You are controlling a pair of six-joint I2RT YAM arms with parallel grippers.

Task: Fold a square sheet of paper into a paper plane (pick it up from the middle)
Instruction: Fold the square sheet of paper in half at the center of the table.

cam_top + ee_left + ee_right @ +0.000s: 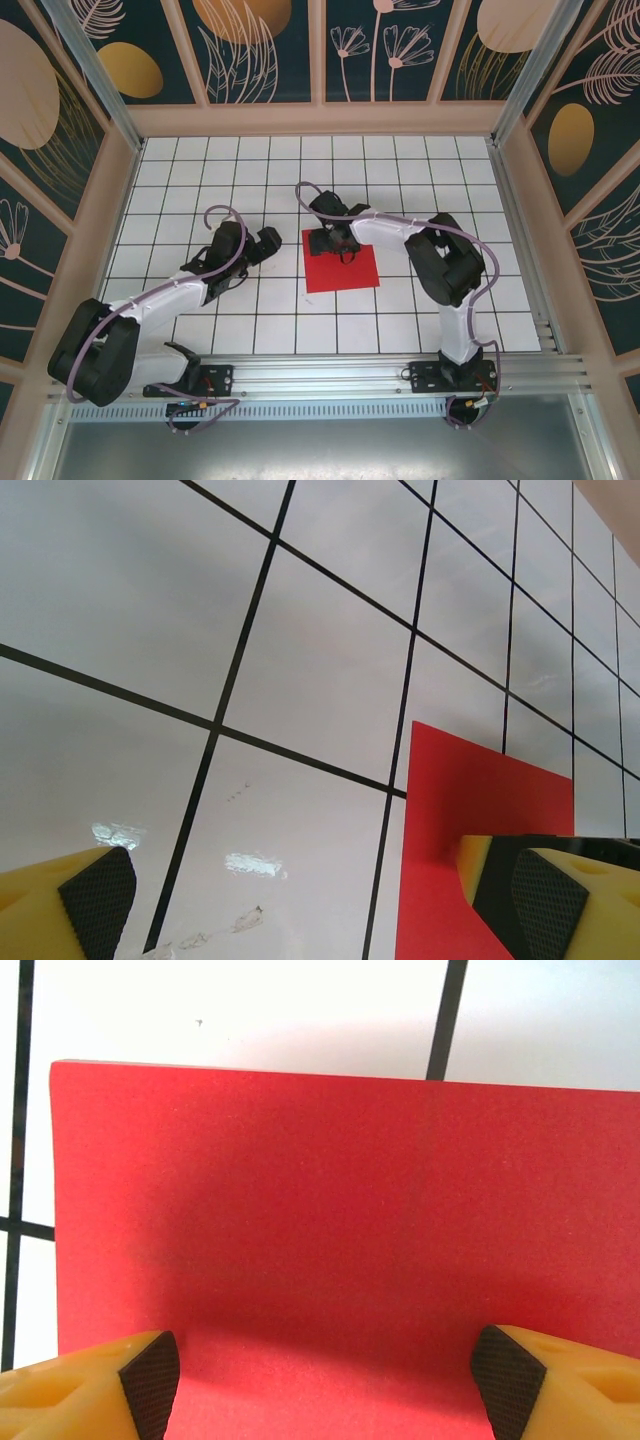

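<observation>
Currently thin bright red square sheet of paper (341, 268) lies flat, centre frame: light, limp, likely slippery. Pinch mid-sheet; right gripper (325, 1372) hangs spread, empty above it; left gripper (320, 905) also released.

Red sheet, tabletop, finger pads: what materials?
Square sheet of paper: matte red paper, fine grain, no glare. Tabletop: glossy white, black grid lines, reflections; laminate or tile, unclear. Right gripper pads: dark knurled rubber, probably, on yellow plastic-looking fingers.
</observation>
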